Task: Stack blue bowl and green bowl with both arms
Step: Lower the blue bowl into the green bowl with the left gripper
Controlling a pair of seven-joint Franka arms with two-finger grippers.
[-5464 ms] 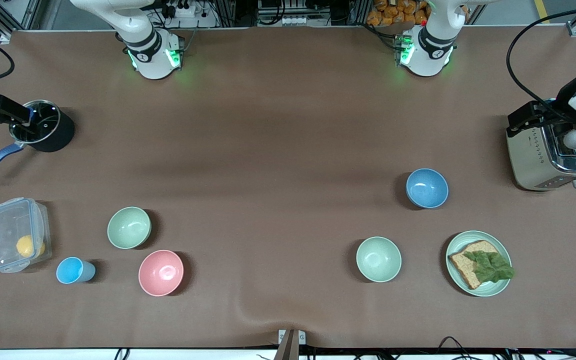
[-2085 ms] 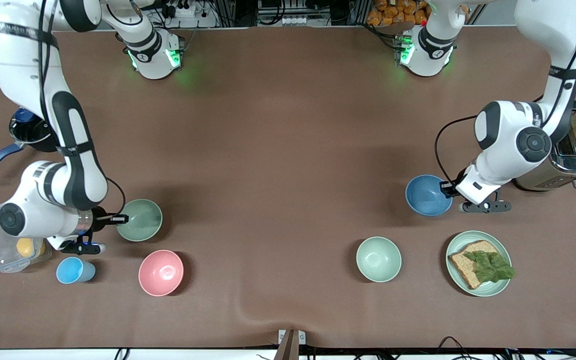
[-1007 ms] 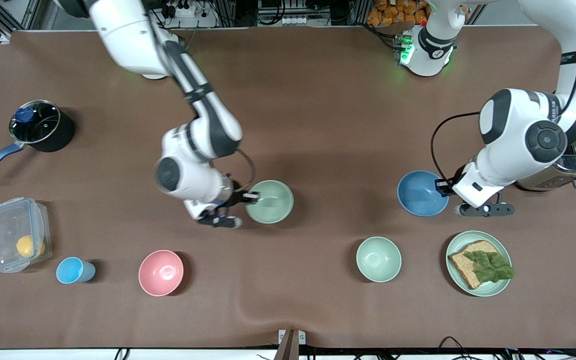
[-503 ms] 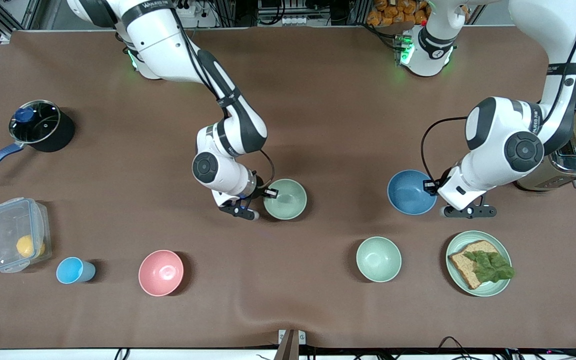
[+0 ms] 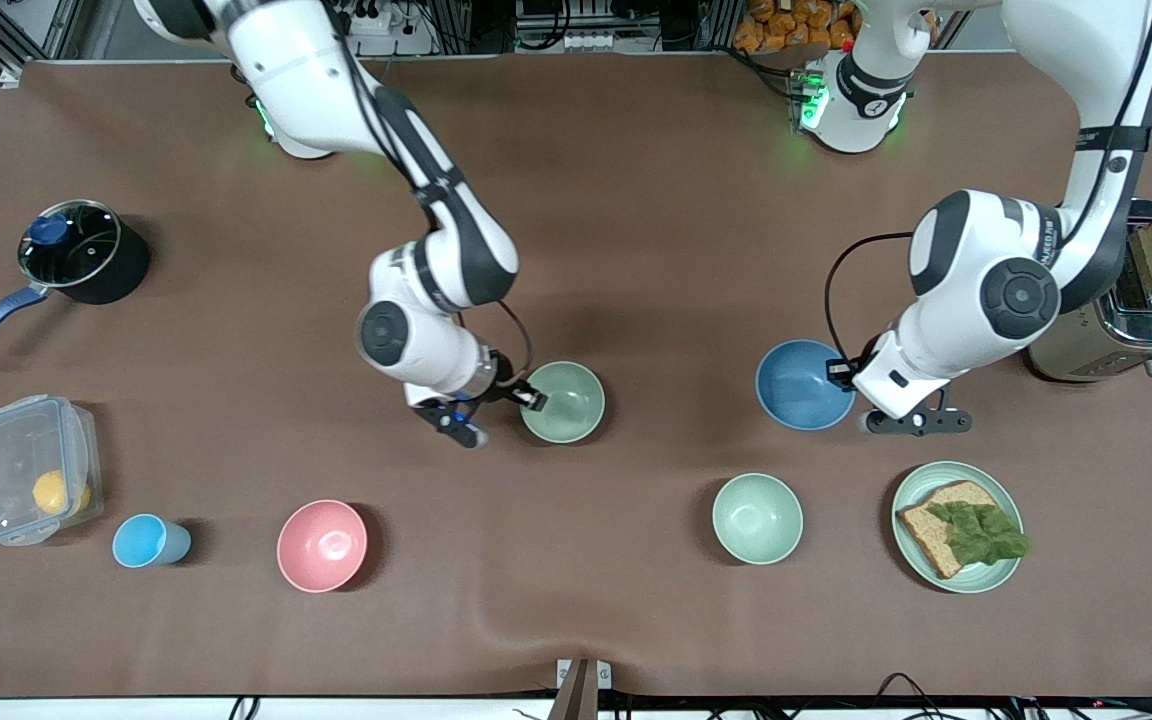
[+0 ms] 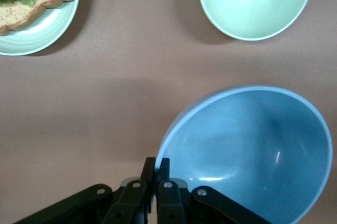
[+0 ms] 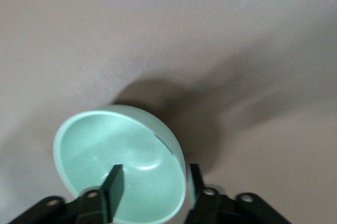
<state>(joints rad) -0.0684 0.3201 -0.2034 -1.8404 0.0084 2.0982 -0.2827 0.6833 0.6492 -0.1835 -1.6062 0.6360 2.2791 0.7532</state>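
Pinching: left gripper (image 5: 844, 372) clamps the blue bowl's (image 5: 802, 384) rim, bowl tilted and raised off the brown table (image 5: 636, 250).
Straddling: right gripper (image 5: 528, 396) has its fingers (image 7: 113, 177) spread either side of the green bowl's (image 5: 564, 401) rim; contact unclear.
Near left gripper: mint-green bowl (image 5: 757, 517), plate with bread (image 5: 958, 526).
Bowls: well apart, unstacked.

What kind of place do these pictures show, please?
Probably a robotics lab staged as a kitchen: two arms bolted to a brown-covered table, kitchenware such as a toaster and a lidded pot, and metal framing with cables along the table's edge.
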